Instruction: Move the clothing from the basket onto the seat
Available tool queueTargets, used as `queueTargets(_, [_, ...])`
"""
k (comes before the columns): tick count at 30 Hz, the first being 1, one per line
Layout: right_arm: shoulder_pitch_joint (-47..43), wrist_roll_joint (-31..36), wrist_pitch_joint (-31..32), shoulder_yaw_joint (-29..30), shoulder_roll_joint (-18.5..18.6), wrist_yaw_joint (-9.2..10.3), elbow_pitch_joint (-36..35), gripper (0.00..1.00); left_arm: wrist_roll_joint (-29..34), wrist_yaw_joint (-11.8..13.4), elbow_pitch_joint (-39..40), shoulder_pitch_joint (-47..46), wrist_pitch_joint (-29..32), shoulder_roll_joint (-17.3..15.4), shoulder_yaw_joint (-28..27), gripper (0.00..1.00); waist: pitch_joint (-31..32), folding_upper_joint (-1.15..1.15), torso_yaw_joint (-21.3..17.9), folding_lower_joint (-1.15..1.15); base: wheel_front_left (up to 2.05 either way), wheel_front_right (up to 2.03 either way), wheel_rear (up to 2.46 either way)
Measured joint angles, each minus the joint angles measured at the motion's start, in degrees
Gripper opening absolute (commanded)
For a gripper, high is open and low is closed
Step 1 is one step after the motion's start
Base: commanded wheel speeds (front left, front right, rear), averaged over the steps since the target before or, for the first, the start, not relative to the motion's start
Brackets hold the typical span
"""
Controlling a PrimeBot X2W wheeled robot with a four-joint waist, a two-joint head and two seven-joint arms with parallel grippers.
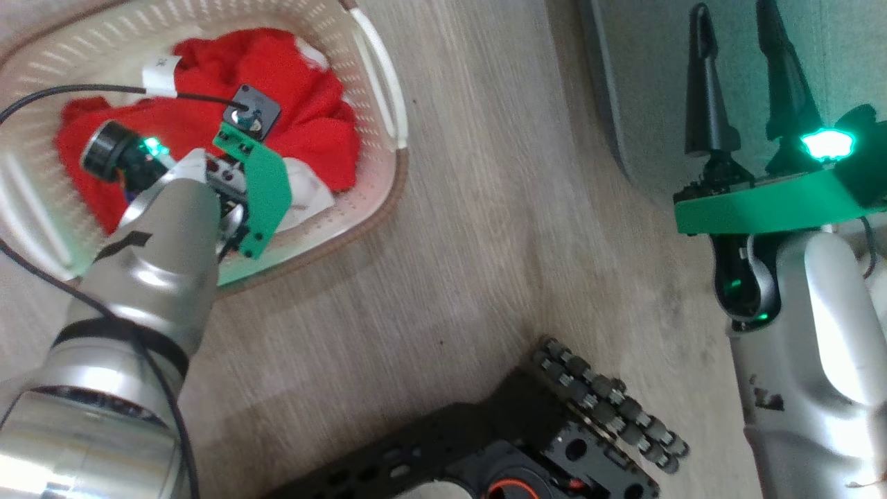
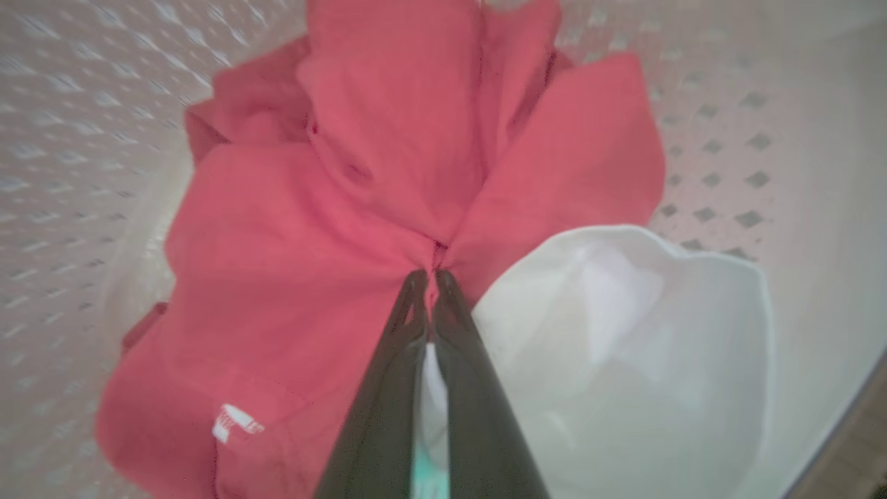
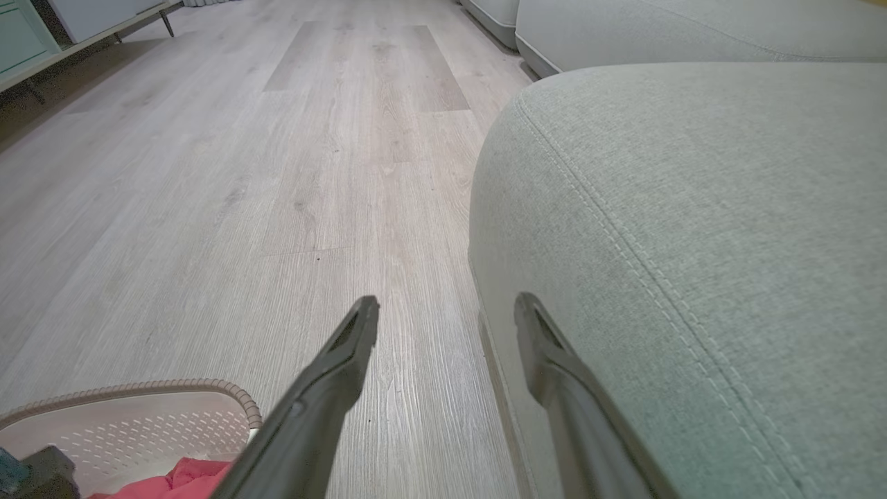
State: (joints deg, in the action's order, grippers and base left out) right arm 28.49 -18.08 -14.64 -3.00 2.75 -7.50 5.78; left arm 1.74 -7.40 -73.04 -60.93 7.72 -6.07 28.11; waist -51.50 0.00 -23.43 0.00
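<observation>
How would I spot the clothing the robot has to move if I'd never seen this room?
On the pale wood floor, left of the grey-green seat, stands a cream perforated basket. The clothing is the crumpled fabric lying inside it, a fold pinched between the fingers of the left gripper. It is the one bright red thing there, with a white part beside the red.

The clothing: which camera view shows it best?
The left wrist view: the clothing is close, red and white, with the left gripper shut on a red fold. The head view shows it in the basket, partly behind the left arm. The right wrist view shows a small red corner.
</observation>
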Motion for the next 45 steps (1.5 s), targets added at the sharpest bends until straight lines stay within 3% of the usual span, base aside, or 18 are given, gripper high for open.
queueTargets(16, [-9.5,9.5,0.0,6.3,-0.1,0.00,2.7,1.00,-11.8,1.2,5.4,9.9,-20.9,3.2,-6.8,0.00,18.3,0.00,10.1,-0.01,0.00,0.00,0.00])
queueTargets(23, [-16.8,11.1,0.0,8.0,0.6,0.00,4.5,1.00,-16.0,1.3,14.9,20.4,-21.9,3.3,-10.4,0.00,30.3,0.00,15.3,-0.02,0.00,0.00,0.00])
queueTargets(30, [-20.7,11.1,0.0,8.2,0.9,0.00,5.5,1.00,-17.5,3.5,27.6,30.5,-21.9,3.0,-13.4,0.00,39.4,0.00,18.9,-0.02,0.00,0.00,0.00])
queueTargets(45, [-28.6,12.0,0.0,9.9,1.0,0.00,6.1,1.00,-19.5,6.6,41.4,44.7,-21.0,1.0,-15.8,0.00,50.8,0.01,22.0,-0.02,0.00,0.00,0.00])
